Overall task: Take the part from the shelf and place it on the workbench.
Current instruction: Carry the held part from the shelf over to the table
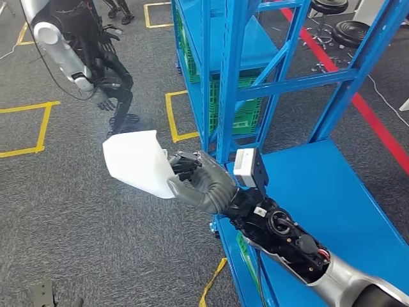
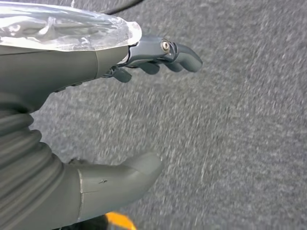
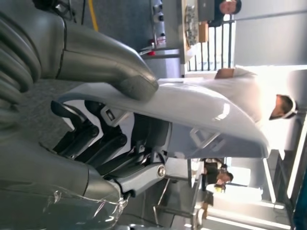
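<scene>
The part [image 1: 137, 160] is a white, curved plastic shell held out over the grey carpet, left of the blue shelf [image 1: 231, 77]. My right hand [image 1: 205, 182] grips it by its right edge. The right wrist view shows the thumb [image 3: 108, 62] pressed on the part's [image 3: 203, 110] outer face and the dark fingers [image 3: 90, 143] curled beneath it. At the upper left another robot's arm [image 1: 103, 96] hangs away from the part. In the left wrist view the left hand [image 2: 72, 67] holds nothing, fingers and thumb apart above the carpet.
The shelf frame's uprights stand just right of my right hand, with a green crate [image 1: 246, 115] low inside it. A blue flat deck [image 1: 333, 192] lies under my right forearm. Yellow tape squares [image 1: 29, 128] mark the carpet. Black stools [image 1: 349, 29] and a red floor line [image 1: 376, 125] are far right.
</scene>
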Available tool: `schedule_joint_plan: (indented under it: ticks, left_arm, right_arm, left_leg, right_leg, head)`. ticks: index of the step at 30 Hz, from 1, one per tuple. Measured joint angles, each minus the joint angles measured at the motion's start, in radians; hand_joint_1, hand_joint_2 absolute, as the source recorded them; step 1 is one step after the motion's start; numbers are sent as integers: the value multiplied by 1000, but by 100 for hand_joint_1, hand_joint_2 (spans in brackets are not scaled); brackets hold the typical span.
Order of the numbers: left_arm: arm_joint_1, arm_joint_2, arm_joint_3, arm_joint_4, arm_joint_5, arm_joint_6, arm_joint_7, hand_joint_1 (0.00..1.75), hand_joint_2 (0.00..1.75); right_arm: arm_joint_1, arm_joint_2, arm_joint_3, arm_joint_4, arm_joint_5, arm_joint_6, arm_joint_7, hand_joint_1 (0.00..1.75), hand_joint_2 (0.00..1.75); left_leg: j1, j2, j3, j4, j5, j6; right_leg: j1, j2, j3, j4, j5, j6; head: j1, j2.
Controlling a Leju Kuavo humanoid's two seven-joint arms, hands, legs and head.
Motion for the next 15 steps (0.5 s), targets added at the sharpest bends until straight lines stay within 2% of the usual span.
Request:
schedule_joint_plan:
  ticks: [2,4,5,6,7,8,9,10,11,12,13,15]
  left_arm:
    - [-1,5,0,0,3,-9,2,0,175]
    - [-5,8,0,0,6,-15,2,0,175]
    - [-5,9,0,0,10,-19,2,0,175]
    - [-5,9,0,0,13,-22,3,0,175]
    - [-4,9,0,0,18,-27,3,0,175]
    - [-3,10,0,0,22,-31,4,0,175]
    - [-3,12,0,0,27,-34,5,0,175]
    - [-3,15,0,0,31,-38,5,0,175]
    - [-3,17,0,0,36,-42,5,0,175]
    - [-4,19,0,0,39,-44,5,0,175]
    - [-4,19,0,0,42,-47,6,0,175]
    - [-3,20,0,0,47,-51,7,0,175]
  right_arm:
    - [-3,0,0,-1,0,-2,0,175,175]
    - [-5,0,0,-3,0,-1,1,175,175]
    - [-5,0,1,-3,-1,1,1,175,175]
    - [-5,0,1,-3,-2,4,2,175,175]
    - [-5,0,2,-3,-5,7,2,175,175]
    - [-5,0,2,-3,-7,10,2,175,175]
    - [-7,0,2,-2,-9,13,1,175,175]
    - [-9,0,2,-2,-11,16,0,175,175]
    - [-12,0,2,-2,-13,19,-2,175,175]
    - [-15,0,2,-1,-15,22,-3,175,175]
    - [-17,0,2,0,-17,24,-5,175,175]
    - [-20,0,1,3,-18,26,-7,175,175]
  left_leg:
    - [-2,29,-23,48,-32,-9]
    - [-2,75,-85,177,-98,-16]
    - [-1,86,-120,247,-125,-20]
    - [2,92,-142,292,-137,-23]
    - [4,96,-147,300,-130,-26]
    - [7,101,-129,265,-105,-29]
    - [9,111,-92,195,-71,-30]
    - [10,131,-51,115,-41,-30]
    - [8,146,-17,50,-19,-26]
    - [6,157,4,10,-8,-21]
    - [3,159,10,-5,-7,-15]
    - [1,138,10,-5,-6,-2]
  right_leg:
    - [-4,-21,5,-11,7,-9]
    - [-3,-42,5,-15,9,-14]
    - [-3,-54,4,-15,9,-15]
    - [-2,-65,4,-15,9,-15]
    - [-2,-76,4,-15,8,-15]
    - [-2,-87,4,-15,7,-14]
    - [-3,-96,5,-14,5,-12]
    - [-2,-104,7,-14,3,-9]
    - [1,-112,8,-13,0,-4]
    - [3,-119,9,-11,-2,1]
    - [6,-126,10,-10,-5,6]
    - [6,-140,13,-9,-12,16]
  head:
    - [-5,0]
    - [-12,0]
    - [-14,0]
    - [-15,0]
    - [-15,0]
    - [-16,0]
    - [-17,0]
    - [-17,0]
    - [-18,0]
    - [-17,0]
    - [-15,0]
    - [-10,0]
